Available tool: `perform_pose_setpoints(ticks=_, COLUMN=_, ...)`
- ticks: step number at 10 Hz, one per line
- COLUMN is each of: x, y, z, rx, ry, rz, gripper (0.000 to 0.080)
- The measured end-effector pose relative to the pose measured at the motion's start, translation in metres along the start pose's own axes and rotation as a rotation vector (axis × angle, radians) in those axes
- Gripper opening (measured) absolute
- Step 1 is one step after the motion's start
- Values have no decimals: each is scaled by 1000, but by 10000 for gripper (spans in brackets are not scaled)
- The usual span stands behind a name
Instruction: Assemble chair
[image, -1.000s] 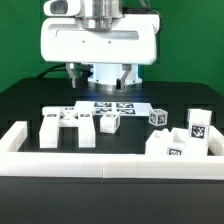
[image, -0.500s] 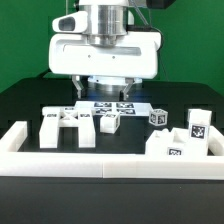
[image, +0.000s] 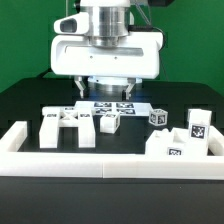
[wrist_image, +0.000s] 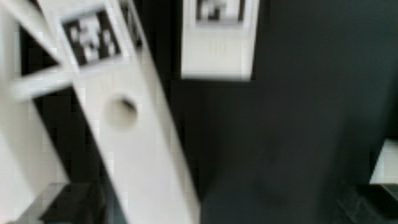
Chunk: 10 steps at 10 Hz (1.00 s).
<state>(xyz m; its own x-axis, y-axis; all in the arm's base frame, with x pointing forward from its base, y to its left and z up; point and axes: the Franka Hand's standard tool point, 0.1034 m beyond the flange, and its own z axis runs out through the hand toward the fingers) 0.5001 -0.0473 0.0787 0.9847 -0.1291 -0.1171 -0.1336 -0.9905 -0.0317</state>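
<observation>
Tool (image: 105, 88) sank lower, clear above chair parts (image: 70, 127).

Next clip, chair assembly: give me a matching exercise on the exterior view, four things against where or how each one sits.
Things:
1. hand
2. marker board
3. rail
4. small tagged cube

Places or states:
A. runs along the front, nearest the viewer
B. small and upright, toward the exterior view's right
C. highest in the picture, open, holding nothing
D. lying flat, covered in tags

Pairs: 1-C, 2-D, 3-A, 4-B
</observation>
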Motion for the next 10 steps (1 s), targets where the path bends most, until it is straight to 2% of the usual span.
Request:
perform_pose_setpoints(ticks=2, x=-3, y=-2, z=1, rx=20, ry=-147, rz=-22, gripper=649)
perform_pose_setpoints(ticks=4, x=-9, y=-5, z=4, rx=26, ry=-268, rz=-26, gripper=649)
perform_pose_setpoints(ticks=6, x=-9, y=-11, z=6, rx=18, ry=-372, rz=-3, gripper=649)
perform_pose_setpoints(ticks=8, x=-13, y=-3, z=11, rx=28, ry=-522, rz=8, gripper=649)
perform_pose_setpoints(ticks=10, x=-9, y=-2, z=13, rx=26, ry=-539, rz=11, gripper=649)
